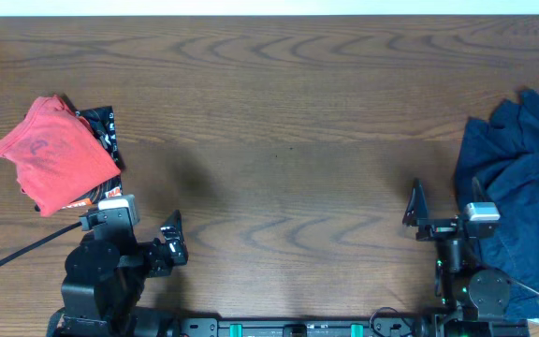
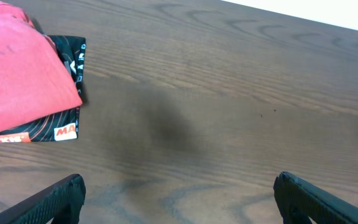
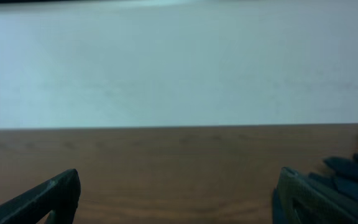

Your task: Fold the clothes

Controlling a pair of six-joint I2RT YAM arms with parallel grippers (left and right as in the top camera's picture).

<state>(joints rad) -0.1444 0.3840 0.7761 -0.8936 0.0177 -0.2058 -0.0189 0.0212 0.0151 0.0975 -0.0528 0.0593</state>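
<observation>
A folded red shirt [image 1: 52, 154] lies on a folded black printed garment [image 1: 103, 131] at the left of the table; both show in the left wrist view, the red shirt [image 2: 17, 74] over the black garment [image 2: 73, 56]. A crumpled dark blue garment [image 1: 522, 187] lies at the right edge; a bit of it shows in the right wrist view [image 3: 353, 167]. My left gripper [image 1: 172, 239] is open and empty near the front edge, right of the folded stack. My right gripper [image 1: 417, 213] is open and empty, just left of the blue garment.
The wooden table [image 1: 279, 122] runs wide between the two piles. A black cable [image 1: 17, 253] trails from the left arm's wrist camera. A pale wall [image 3: 179, 62] stands beyond the table's far edge.
</observation>
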